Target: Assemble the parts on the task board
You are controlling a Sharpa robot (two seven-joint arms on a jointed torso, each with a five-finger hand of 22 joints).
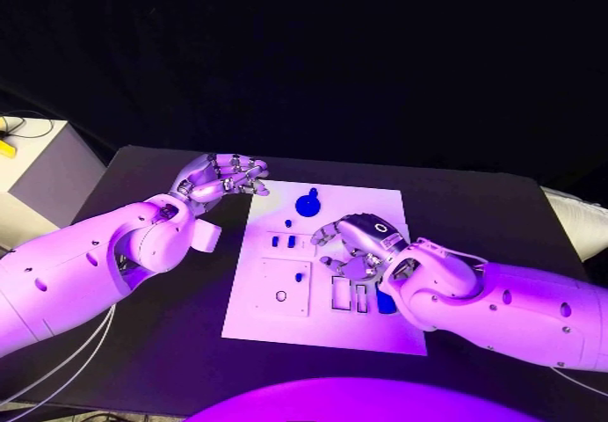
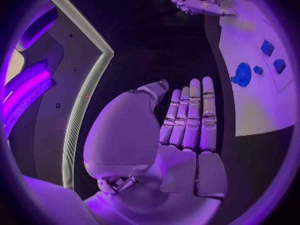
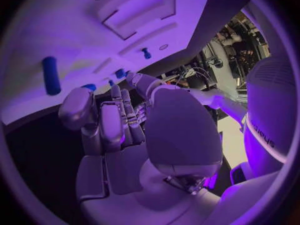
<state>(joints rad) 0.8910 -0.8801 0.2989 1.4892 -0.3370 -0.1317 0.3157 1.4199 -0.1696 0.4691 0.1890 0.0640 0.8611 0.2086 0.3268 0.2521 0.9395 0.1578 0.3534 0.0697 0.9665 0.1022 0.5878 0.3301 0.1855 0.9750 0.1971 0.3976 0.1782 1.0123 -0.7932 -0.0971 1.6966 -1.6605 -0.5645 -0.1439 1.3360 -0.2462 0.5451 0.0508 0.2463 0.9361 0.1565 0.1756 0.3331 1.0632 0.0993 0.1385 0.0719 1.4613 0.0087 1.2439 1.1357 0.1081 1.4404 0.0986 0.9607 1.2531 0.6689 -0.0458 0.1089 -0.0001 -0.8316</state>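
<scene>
The left hand (image 1: 226, 178) hovers off the board's (image 1: 380, 330) far left corner, fingers slightly bent and close together, holding nothing. Blue parts (image 1: 308, 205) lie mid-board: small, stiff, probably light and slick, so pinch their sides. The right hand (image 1: 358, 246) hangs over them, fingers curled; it holds nothing.

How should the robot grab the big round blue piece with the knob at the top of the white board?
Probably by its knob, coming straight down from above. The round blue piece looks like a flat disc lying on the task board, so its rim gives little hold; the knob sticks out sideways.
</scene>
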